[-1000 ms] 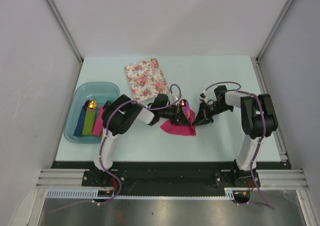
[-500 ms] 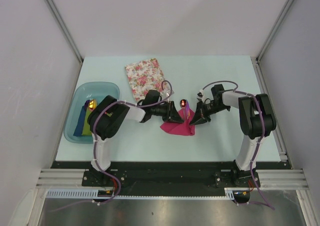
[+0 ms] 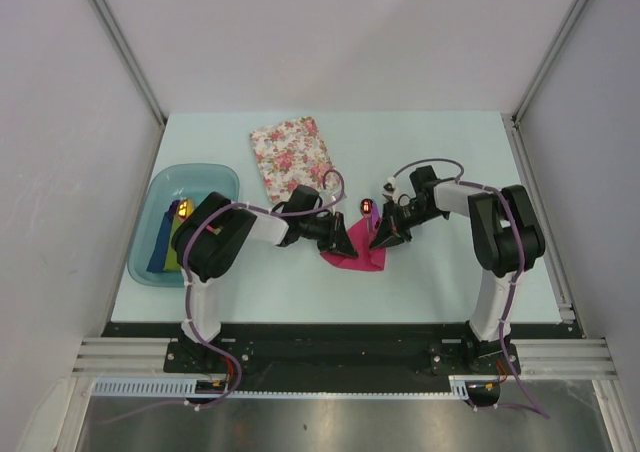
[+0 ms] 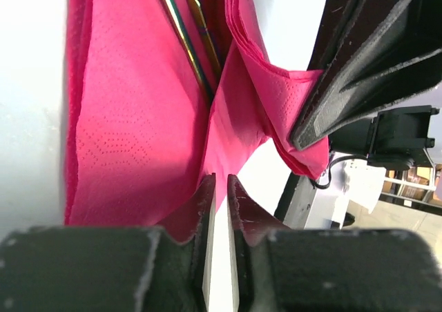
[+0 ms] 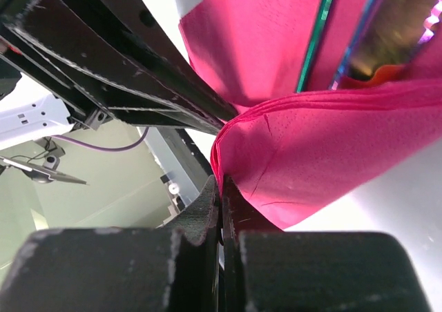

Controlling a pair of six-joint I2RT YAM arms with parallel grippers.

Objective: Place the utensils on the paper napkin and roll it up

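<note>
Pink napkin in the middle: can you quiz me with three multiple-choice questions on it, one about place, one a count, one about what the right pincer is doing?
1. Where on the table is the pink napkin? A far left corner; B right edge; C middle, between the left pincer and right pincer.
2. How many cutlery pieces lie in its fold? A two; B one; C four.
3. The right pincer is: A wide open; B shut on the napkin's folded edge; C out of sight.
Answers: C, the top view shows it mid-table between them; A, two slim handles show in both wrist views; B, its fingers pinch the fold.
</note>
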